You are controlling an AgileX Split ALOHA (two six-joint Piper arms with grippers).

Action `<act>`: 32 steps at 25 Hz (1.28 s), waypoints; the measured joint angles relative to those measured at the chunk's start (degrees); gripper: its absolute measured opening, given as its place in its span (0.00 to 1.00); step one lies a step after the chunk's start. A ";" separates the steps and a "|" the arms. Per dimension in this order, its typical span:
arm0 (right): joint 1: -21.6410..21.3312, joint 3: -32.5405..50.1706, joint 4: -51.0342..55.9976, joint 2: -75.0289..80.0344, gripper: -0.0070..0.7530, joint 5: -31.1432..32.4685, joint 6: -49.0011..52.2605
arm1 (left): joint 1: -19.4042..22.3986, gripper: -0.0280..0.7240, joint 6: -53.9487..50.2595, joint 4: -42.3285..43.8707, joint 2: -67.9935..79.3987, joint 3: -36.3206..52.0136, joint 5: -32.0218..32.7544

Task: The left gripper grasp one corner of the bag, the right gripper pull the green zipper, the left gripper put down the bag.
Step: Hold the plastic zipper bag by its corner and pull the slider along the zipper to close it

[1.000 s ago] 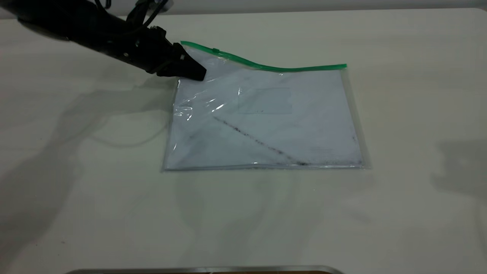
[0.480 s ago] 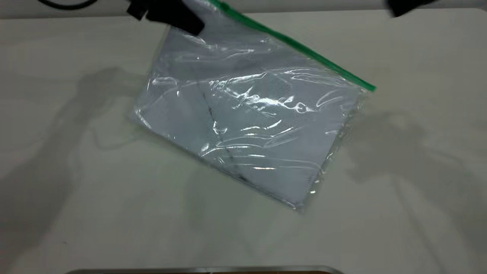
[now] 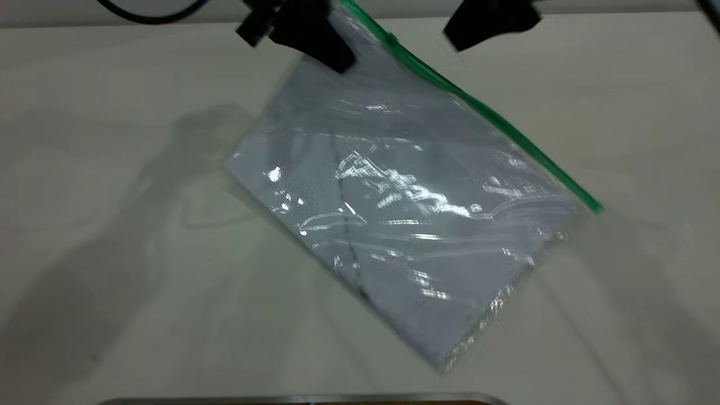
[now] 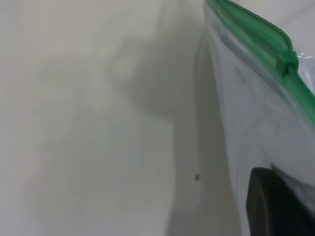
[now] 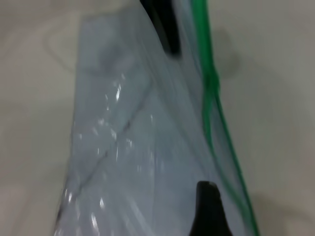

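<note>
The left claw [image 3: 329, 53] is clamped on the bag [image 3: 416, 202] corner [image 3: 343, 11], hanging above the tabletop [image 3: 112, 281]; the right claw [image 3: 486, 25] is cut off, its grip unclear.

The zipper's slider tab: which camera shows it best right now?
The left wrist view: the slider tab sits close and distinct on the green zipper. The right wrist view shows it only as a small bump on the strip. The exterior view shows it tiny, near the bag's lifted corner.

bag [image 3: 416, 208] corner lifted above table [image 3: 112, 253], lower end still on it
</note>
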 joint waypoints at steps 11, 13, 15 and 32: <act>0.00 -0.68 17.04 6.14 0.75 7.89 -15.50 | -3.70 0.11 2.52 0.32 0.00 0.00 0.23; 0.00 -0.73 17.62 7.02 0.71 8.59 -15.83 | -3.69 0.11 2.62 0.33 0.00 0.00 0.23; 0.00 -0.73 18.13 7.72 0.65 8.74 -15.83 | -3.69 0.11 2.62 0.33 0.00 0.00 0.23; 0.00 -0.80 22.30 8.19 0.06 7.77 -18.11 | -3.69 0.11 2.60 0.33 0.00 0.00 0.15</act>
